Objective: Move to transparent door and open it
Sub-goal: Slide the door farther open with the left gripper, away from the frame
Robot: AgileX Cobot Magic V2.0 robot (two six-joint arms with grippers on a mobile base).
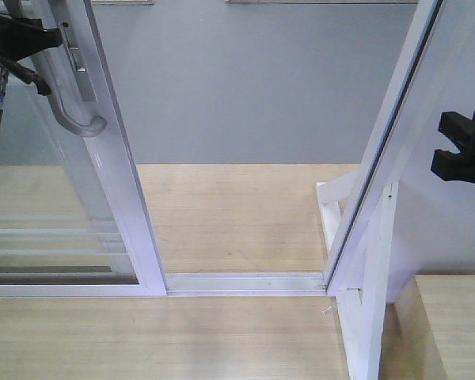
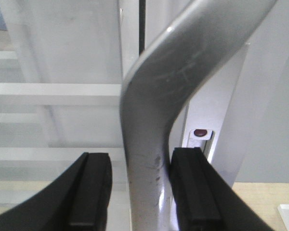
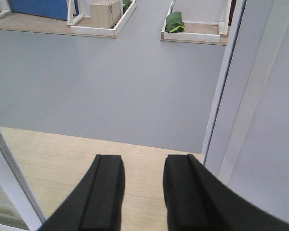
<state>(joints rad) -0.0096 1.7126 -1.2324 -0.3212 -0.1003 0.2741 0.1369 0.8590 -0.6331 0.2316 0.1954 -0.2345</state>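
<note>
The transparent door (image 1: 55, 198) stands at the left in the front view, a glass panel with thin horizontal bars in a white frame, slid away from the right jamb (image 1: 380, 158). Its curved grey handle (image 1: 71, 103) hangs on the stile. My left gripper (image 1: 47, 59) straddles that handle. In the left wrist view the handle (image 2: 149, 120) runs between the fingers of the left gripper (image 2: 139, 187); the right pad touches it and a gap shows at the left pad. My right gripper (image 1: 459, 146) hovers open and empty beside the jamb, and the right wrist view shows the right gripper (image 3: 142, 187) above the wooden floor.
A white bottom track (image 1: 245, 281) crosses the doorway. Beyond it lie a wooden strip (image 1: 222, 206) and grey floor (image 1: 245, 79). A wooden block (image 1: 451, 324) sits at the lower right. Far off are a cardboard box (image 3: 105, 13) and a green bag (image 3: 174, 22).
</note>
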